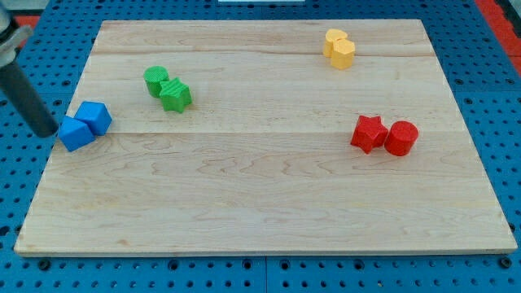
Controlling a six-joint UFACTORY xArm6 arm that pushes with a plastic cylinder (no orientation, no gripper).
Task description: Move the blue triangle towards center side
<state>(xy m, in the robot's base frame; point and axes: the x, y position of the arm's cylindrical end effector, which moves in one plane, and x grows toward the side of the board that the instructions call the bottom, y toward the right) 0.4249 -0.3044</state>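
Note:
The blue triangle (76,133) lies at the board's left edge, touching a blue cube (96,117) just up and to its right. My tip (49,131) is at the end of the dark rod, just left of the blue triangle, close to or touching it, at the board's left edge.
A green cylinder (155,80) and a green star (175,95) sit together at the upper left. Two yellow blocks (339,49) sit at the top right. A red star (369,133) and a red cylinder (401,138) sit at the right. The wooden board (260,203) lies on a blue pegboard.

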